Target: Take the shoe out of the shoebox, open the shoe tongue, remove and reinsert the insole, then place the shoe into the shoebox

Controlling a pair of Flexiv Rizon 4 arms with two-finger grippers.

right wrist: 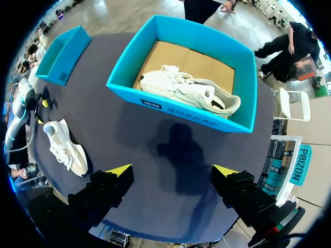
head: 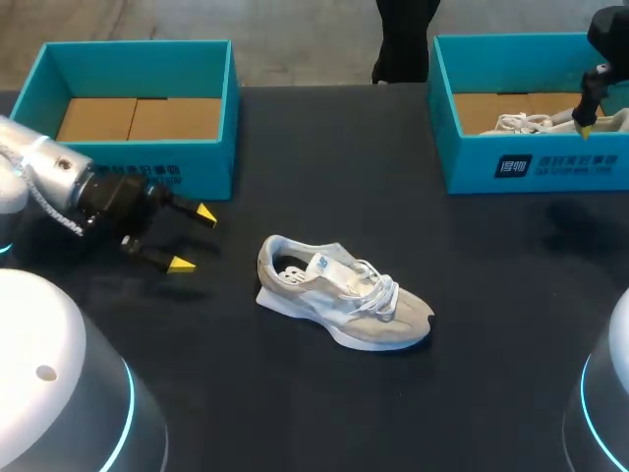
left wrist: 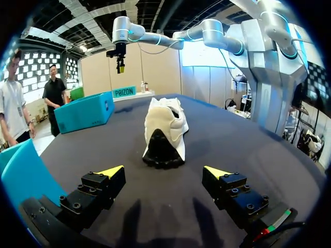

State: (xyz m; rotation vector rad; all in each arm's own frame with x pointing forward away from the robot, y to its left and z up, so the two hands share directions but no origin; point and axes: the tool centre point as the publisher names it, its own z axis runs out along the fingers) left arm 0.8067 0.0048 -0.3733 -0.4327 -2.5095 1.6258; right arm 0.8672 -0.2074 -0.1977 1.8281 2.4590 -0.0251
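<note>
One shoe (head: 344, 295) stands on its sole (head: 378, 340) at the near middle of the table (head: 295, 408), outside both boxes. Its heel (head: 270, 258) is to the left and its toe is to the right, a little nearer. I judge it light, with a soft cloth upper that gives under pressure and a stiffer sole and heel cup. The laces (head: 378, 288) lie loose over the tongue (head: 322, 265) and could catch on a finger. The heel rim or the sides of the sole look like the firm places for a hold. The thin tongue is better pinched at its free end. I cannot see the insole well, but I expect it to be floppy.

Left of the shoe, near it but apart, is the left gripper (head: 193, 239). Its fingers are spread wide with nothing in them, and they point toward the heel. Nothing stands between them and the shoe, so a straight approach seems to have room.

Farther, at the far left, the left box (head: 138, 46) shows only its cardboard floor. Its front wall is just behind this gripper, so lifting there needs care. At the far right, the right box (head: 472, 167) contains a second shoe (head: 521, 123). The right gripper (right wrist: 173, 170) hangs above the table just in front of this box, fingers also spread and empty, well apart from the shoe on the table. The box walls are upright, so I think the shoe must clear the rim before it goes in.
</note>
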